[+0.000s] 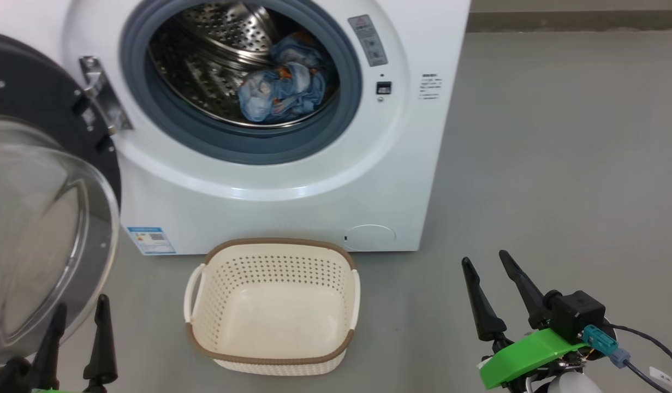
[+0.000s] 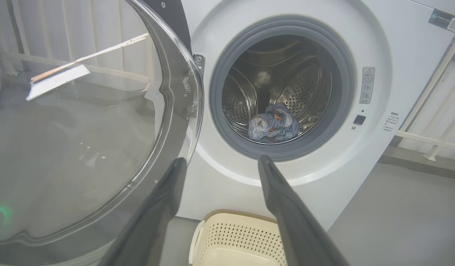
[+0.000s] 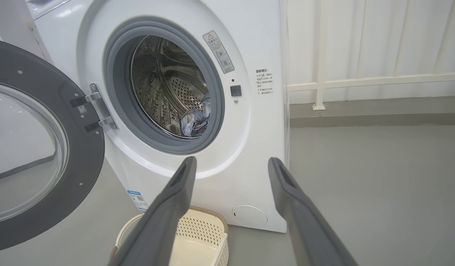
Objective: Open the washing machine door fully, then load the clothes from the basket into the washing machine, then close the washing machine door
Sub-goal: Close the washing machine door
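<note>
The white washing machine (image 1: 292,196) stands with its round black door (image 1: 30,98) swung wide open to the left, the clear glass bowl (image 1: 35,234) bulging toward me. The clothes (image 1: 284,90), a light blue bundle with orange print, lie inside the steel drum (image 2: 273,123) (image 3: 196,120). On the floor in front sits the cream basket (image 1: 273,305) with nothing in it. My left gripper (image 1: 80,311) is open at the lower left, just beside the door glass. My right gripper (image 1: 486,262) is open at the lower right, over bare floor.
Grey floor (image 1: 559,164) spreads to the right of the machine. A white railing and pale curtain (image 3: 360,81) run along the wall behind it. The open door (image 2: 83,129) takes up the space left of the basket (image 2: 238,240).
</note>
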